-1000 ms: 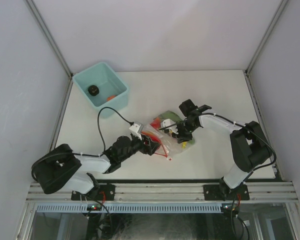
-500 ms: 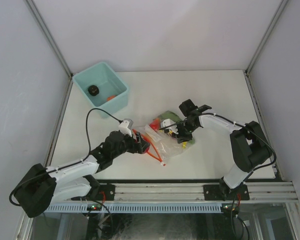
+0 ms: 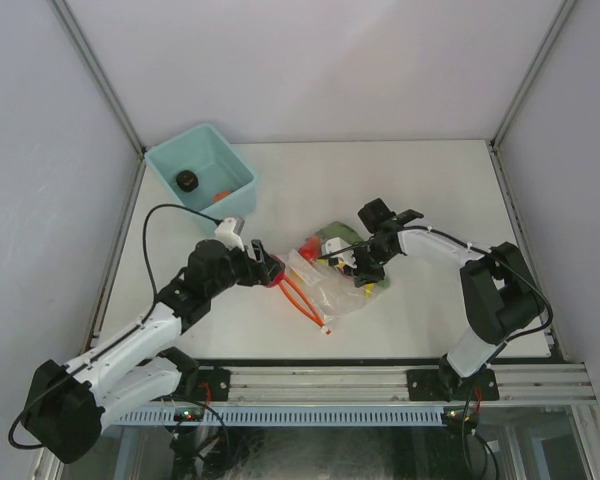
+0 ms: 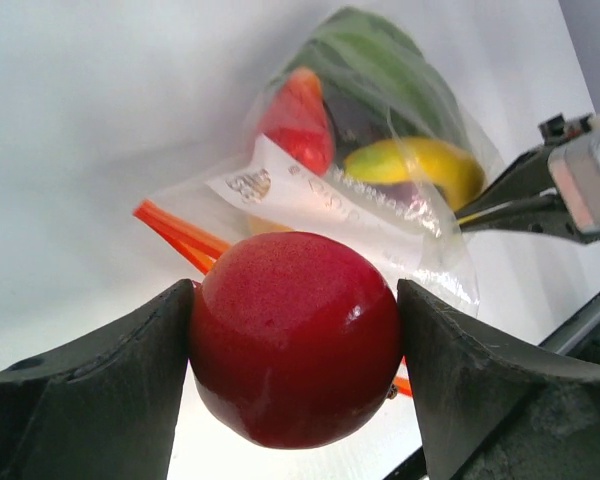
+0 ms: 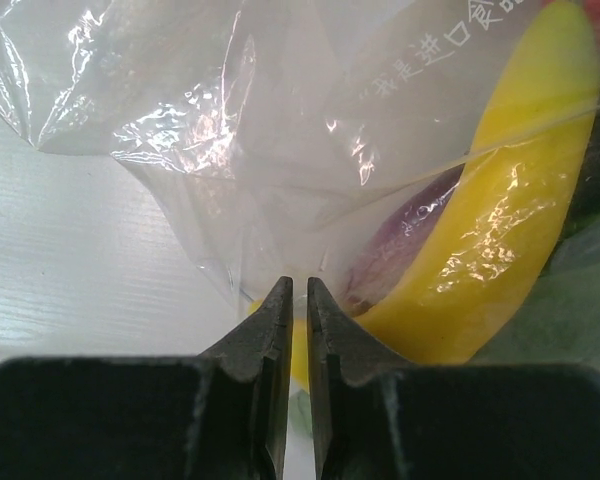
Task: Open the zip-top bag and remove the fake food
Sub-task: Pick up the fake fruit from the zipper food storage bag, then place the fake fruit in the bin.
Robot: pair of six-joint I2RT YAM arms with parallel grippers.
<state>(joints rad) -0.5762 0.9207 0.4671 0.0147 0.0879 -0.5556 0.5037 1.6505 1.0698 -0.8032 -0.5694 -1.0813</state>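
My left gripper (image 3: 268, 270) is shut on a red apple (image 4: 295, 335) and holds it left of the zip-top bag (image 3: 332, 285), above the table. The clear bag lies open, its orange-red zip strip (image 3: 302, 300) trailing toward the left. Inside it in the left wrist view are a yellow banana (image 4: 420, 165), a red piece (image 4: 300, 120) and green pieces (image 4: 380, 70). My right gripper (image 3: 363, 267) is shut on a fold of the bag's plastic (image 5: 230, 150), beside the banana (image 5: 510, 240) and the purple eggplant (image 5: 400, 235).
A light teal bin (image 3: 235, 208) stands at the back left with a dark round piece (image 3: 186, 180) and a small orange piece (image 3: 220, 195) in it. Enclosure walls ring the white table.
My left arm has drawn back to the left and away from the bag, carrying the red apple with it. The right arm and the bag's right side have stayed put.
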